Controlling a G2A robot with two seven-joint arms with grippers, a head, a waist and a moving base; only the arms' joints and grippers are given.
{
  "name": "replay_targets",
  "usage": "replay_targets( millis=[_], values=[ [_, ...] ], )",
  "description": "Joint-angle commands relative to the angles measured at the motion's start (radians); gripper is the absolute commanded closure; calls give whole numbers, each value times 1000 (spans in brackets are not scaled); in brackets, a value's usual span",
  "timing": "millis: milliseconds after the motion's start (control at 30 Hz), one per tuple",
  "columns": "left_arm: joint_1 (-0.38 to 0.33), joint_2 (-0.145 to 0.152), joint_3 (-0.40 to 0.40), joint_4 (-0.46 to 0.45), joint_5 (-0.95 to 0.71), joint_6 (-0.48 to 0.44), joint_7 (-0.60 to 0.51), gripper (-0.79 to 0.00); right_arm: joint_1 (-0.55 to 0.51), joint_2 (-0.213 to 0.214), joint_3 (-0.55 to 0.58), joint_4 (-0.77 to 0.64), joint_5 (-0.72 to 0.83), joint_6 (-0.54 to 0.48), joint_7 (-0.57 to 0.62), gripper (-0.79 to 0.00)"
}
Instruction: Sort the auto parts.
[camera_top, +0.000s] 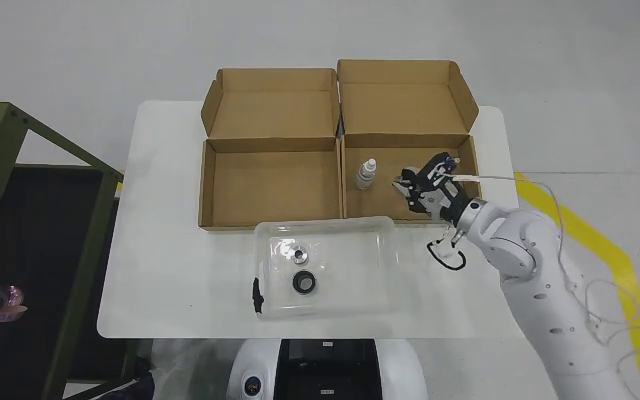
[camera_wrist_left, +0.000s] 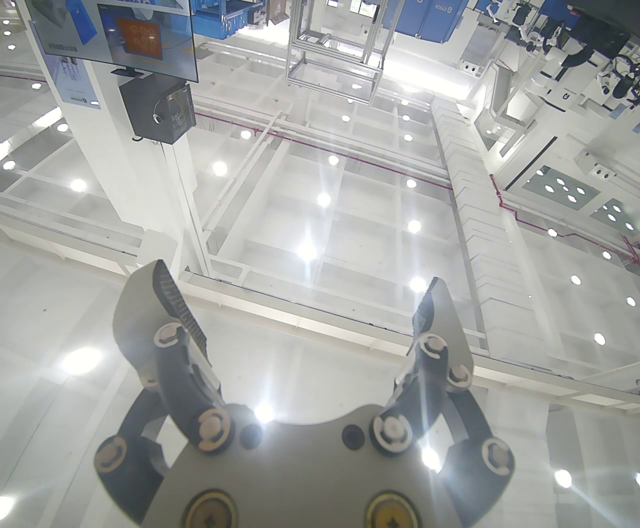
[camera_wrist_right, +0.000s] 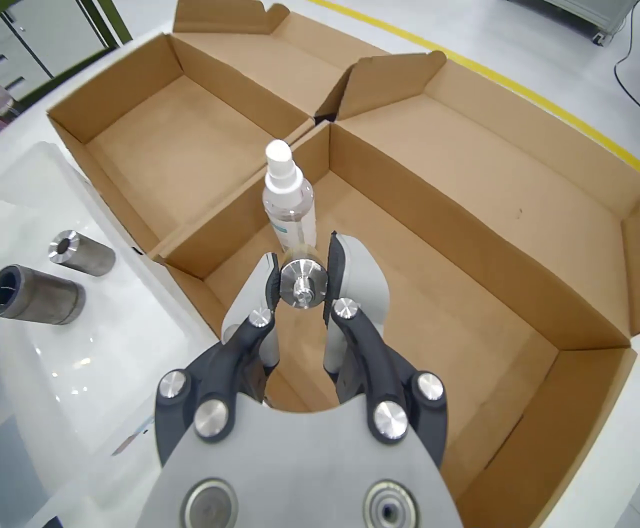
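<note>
The right jaws are clenching a metal part (camera_wrist_right: 301, 289) over the right box (camera_wrist_right: 500, 210), a bottle (camera_wrist_right: 290, 200) standing just ahead. Two sleeves (camera_wrist_right: 80, 252) are lying in the tray (camera_top: 360, 285). The left jaws are hanging released.

White arm (camera_top: 527, 250), grey black-linked claw (camera_wrist_right: 302, 280), silver screws (camera_wrist_right: 390, 420)
</note>
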Motion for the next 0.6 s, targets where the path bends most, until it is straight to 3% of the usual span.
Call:
replay_targets(
  millis=[0,500,567],
  values=[
    [0,0,0,0,0,0,0,-785,21,-3,-22,25,-25,16,12,0],
    [0,0,0,0,0,0,0,-785,157,-24,-139,160,-136,55,96,0],
    [0,0,0,0,0,0,0,-785,173,-27,-152,175,-140,53,105,-31]
  ],
)
